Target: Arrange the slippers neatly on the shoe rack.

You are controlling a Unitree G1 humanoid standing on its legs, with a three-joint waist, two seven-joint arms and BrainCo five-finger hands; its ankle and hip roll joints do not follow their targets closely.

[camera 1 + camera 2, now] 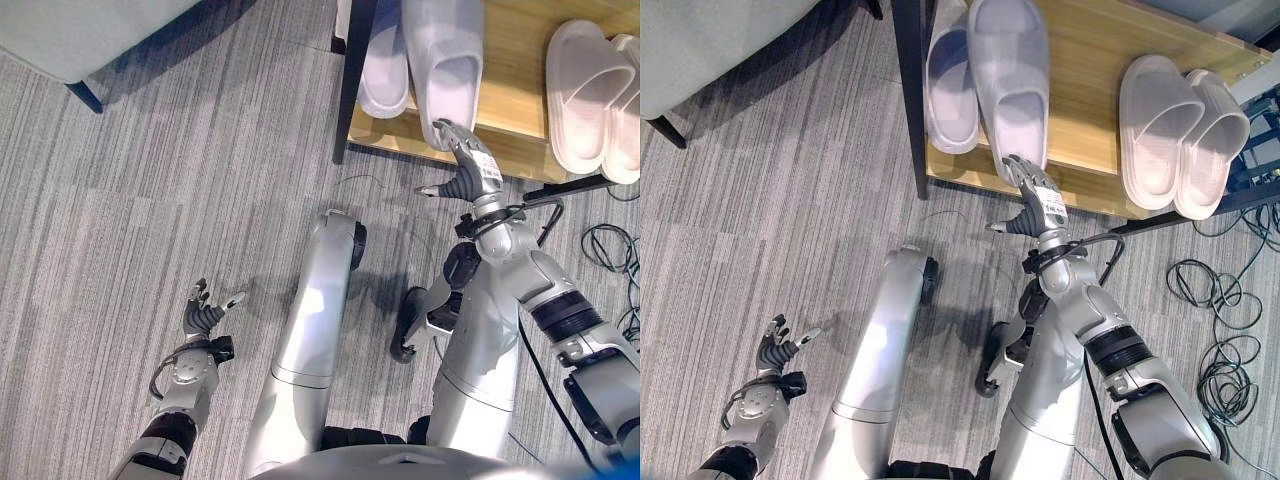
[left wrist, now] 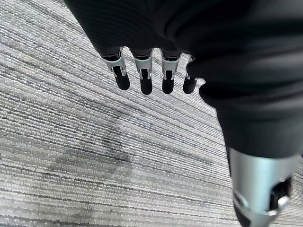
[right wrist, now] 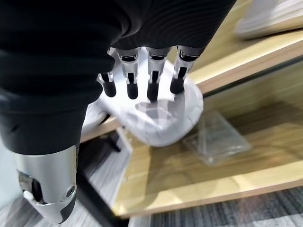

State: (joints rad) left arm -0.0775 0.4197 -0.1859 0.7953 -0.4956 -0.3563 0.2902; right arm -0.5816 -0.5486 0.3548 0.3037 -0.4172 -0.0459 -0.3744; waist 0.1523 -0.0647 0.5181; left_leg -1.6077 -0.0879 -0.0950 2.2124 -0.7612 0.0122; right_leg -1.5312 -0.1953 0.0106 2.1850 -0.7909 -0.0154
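Observation:
A wooden shoe rack (image 1: 520,60) with a black frame stands ahead. On its top shelf lies a pale slipper (image 1: 383,60), and beside it a second pale slipper (image 1: 445,70) whose heel juts over the front edge. My right hand (image 1: 470,165) is open, its straight fingertips against that heel (image 3: 161,113); the thumb sticks out sideways. Another pale pair (image 1: 590,90) lies side by side at the shelf's right end. My left hand (image 1: 205,315) hangs open low over the carpet, holding nothing.
A grey upholstered piece of furniture (image 1: 80,40) on dark legs stands at the far left. Loose black cables (image 1: 610,250) lie on the carpet to the right of the rack. A clear plastic sheet (image 3: 215,137) rests on the rack's lower shelf.

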